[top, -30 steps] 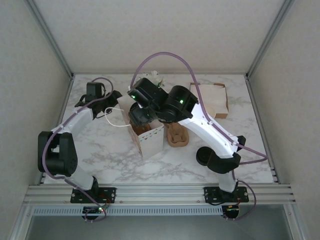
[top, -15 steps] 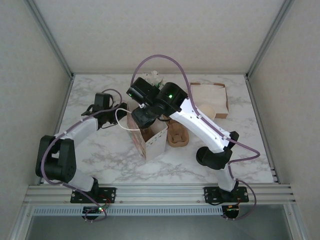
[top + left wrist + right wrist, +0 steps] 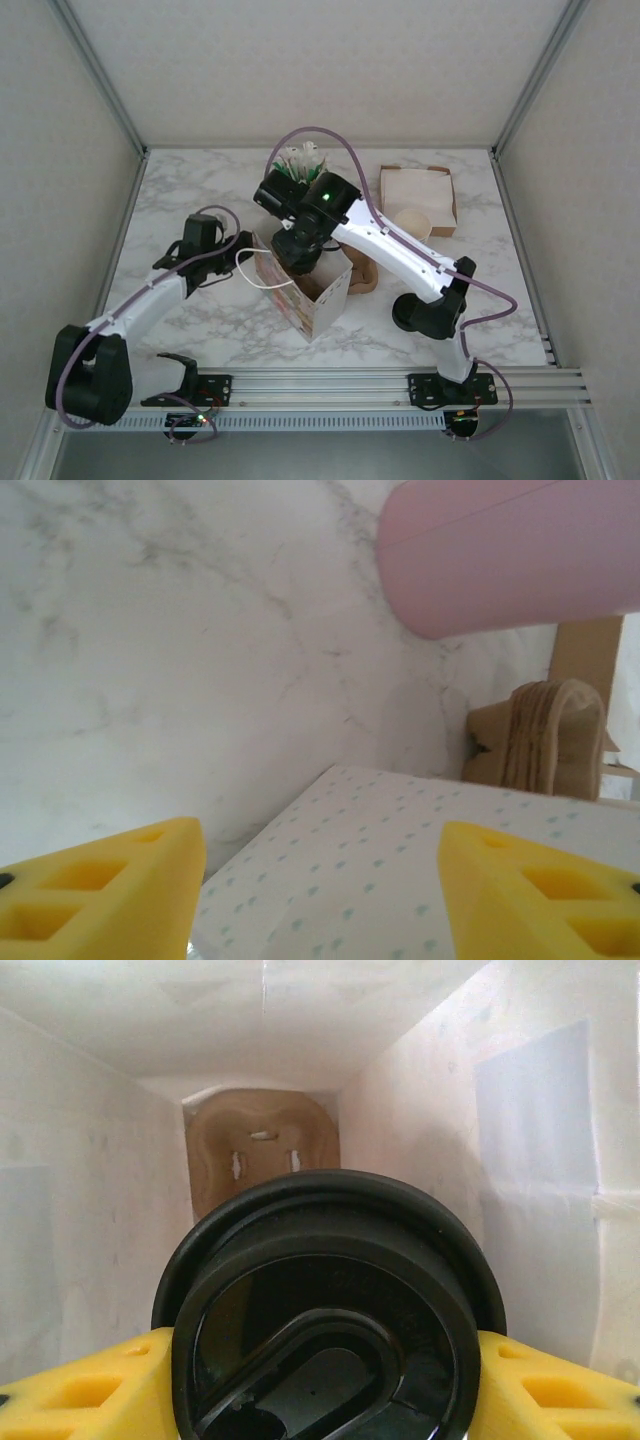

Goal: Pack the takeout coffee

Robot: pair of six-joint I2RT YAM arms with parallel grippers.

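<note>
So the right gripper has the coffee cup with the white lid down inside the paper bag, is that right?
Not quite: the lid on the takeout coffee is black, not white, as the right wrist view shows. The rest holds: the right gripper has it down inside the paper bag.

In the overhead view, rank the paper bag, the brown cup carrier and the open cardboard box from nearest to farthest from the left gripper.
1. Paper bag, just right of the left gripper.
2. Brown cup carrier, right of the bag.
3. Open cardboard box, back right.
</note>
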